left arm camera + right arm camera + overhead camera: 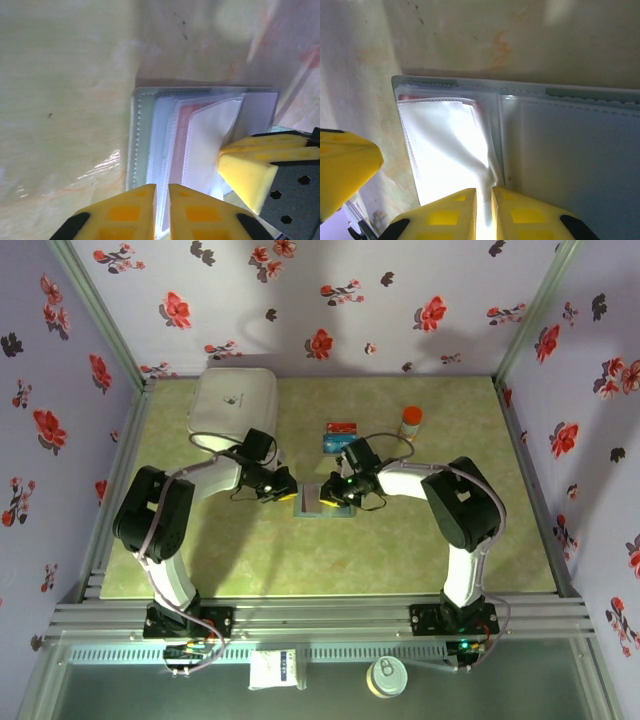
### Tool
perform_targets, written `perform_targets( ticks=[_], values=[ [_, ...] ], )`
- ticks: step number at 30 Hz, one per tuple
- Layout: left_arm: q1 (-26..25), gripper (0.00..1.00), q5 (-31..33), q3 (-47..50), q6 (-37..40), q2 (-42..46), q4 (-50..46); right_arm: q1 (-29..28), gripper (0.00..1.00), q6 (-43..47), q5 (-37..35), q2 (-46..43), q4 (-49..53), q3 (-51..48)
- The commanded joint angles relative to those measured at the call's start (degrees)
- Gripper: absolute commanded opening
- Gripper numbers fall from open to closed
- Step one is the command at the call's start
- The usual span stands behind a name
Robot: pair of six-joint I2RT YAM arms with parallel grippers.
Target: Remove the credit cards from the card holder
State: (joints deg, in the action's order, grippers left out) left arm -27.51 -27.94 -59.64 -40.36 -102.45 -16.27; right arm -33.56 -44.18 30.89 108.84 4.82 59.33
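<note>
1. At the left end of the card holder [200, 125], the left gripper [160, 212]: yellow fingers [125, 212] drawn almost together, the holder's sleeve edges beneath them.
2. Near the holder's fold, the right gripper [482, 215]: fingers almost together, one crumpled clear sleeve [445, 145] clamped between them.
3. The holder is laid open and flat on the mat [250, 560] between the two grippers, its long axis across the table, left to right. Its stitched border is exposed and its sleeves are fanned. A pink tint is seen through one sleeve; whether it is a card cannot be told.
4. Beyond the holder and near it, the blue-teal credit card [334, 443] and, farther out, the red credit card [342, 427] are laid touching, long edges parallel to the holder's axis. Their marks are too small to be read.
5. Bare mat is left on the holder's near side. A white box [233, 405] is set beyond-left and an orange-capped bottle [410, 422] beyond-right, both well apart from the holder.
</note>
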Motion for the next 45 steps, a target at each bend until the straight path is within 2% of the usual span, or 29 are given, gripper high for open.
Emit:
perform_targets(
  ticks=[1,5,20,28,36,45],
  values=[
    [-1.35,0.19,-2.58,-1.78,-2.51,-0.23,1.73,0.94,0.18,-1.01,-0.23,-0.40,-0.71,-1.87],
    [-2.13,0.24,-2.93,-1.88,-3.84,-1.88,3.52,1.39,0.17,-1.35,0.54,-0.32,-1.88,-2.81],
    [-3.07,0.26,-3.21,-1.32,-5.60,-5.34,5.72,2.00,0.17,-1.96,1.57,-0.36,-3.68,-4.69],
    [-3.25,0.16,-3.26,-1.79,-5.91,-4.88,6.17,2.01,0.17,-2.22,1.98,-0.98,-4.11,-4.82],
    [-3.73,0.13,-3.61,-2.71,-6.15,-4.11,6.06,1.96,0.18,-2.38,1.93,-4.81,-4.03,-4.40],
    [-4.65,0.12,-3.74,-4.54,-5.59,-3.18,4.12,3.14,0.20,-0.79,-1.46,-10.52,-0.69,-5.18]
  ],
)
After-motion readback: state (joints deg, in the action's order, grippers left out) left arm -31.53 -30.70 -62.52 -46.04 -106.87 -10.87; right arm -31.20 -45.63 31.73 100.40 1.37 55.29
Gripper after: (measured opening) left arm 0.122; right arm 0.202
